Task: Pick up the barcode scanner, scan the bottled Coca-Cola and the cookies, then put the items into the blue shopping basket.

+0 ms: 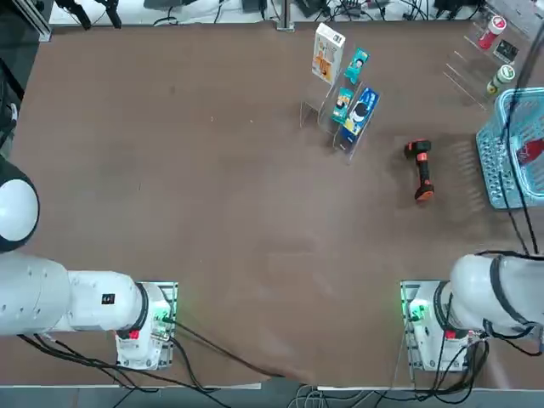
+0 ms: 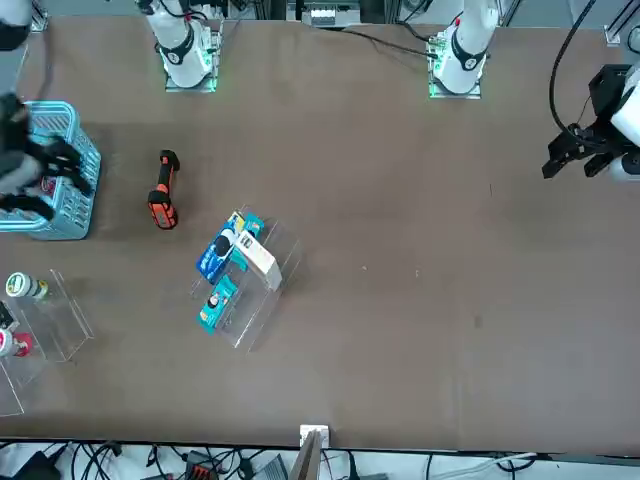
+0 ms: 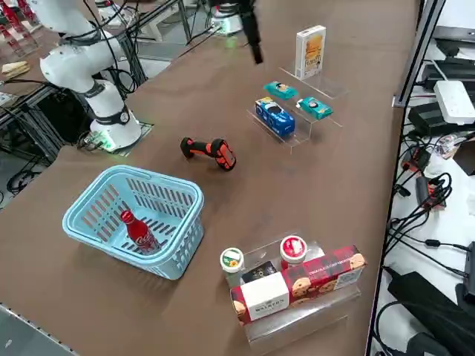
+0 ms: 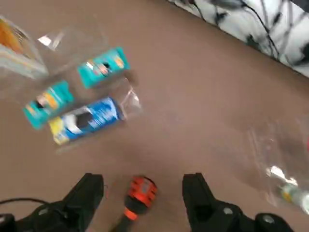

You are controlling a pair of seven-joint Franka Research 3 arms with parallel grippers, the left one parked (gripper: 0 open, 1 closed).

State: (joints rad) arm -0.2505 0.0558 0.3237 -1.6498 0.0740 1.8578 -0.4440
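The right gripper [image 4: 144, 193] shows clearly only in the wrist view, where its two dark fingers [image 4: 86, 195] rise from the bottom edge, spread wide with nothing between the pads. In the front view it is only a dark smear at the left edge, in front of the blue shopping basket [image 2: 78, 160]; in the top view the arm runs off the right edge and the gripper itself is hard to pick out.

The barcode scanner [image 4: 137, 198] is cut off at the bottom of the wrist view: only its orange head and a bit of black body show, lying on the table in the gap between the open fingers, apparently below them and not touched. In the top view the scanner [image 1: 421, 170] lies right of centre, between the clear stand and the basket [image 1: 497, 157], which is cropped by the right edge.

The bottled Coca-Cola [image 3: 139, 230] lies tilted inside the basket [image 3: 185, 222] at lower left of the side view; in the top view only a red patch [image 1: 529, 151] shows through the lattice.

A white-and-orange carton stands upright on the clear stand [image 3: 326, 87] at upper centre of the side view, with the teal packets [image 3: 280, 90] and the blue packet [image 3: 274, 116] on its lower steps. In the wrist view the carton [image 4: 17, 46] is blurred and cut by the left edge.
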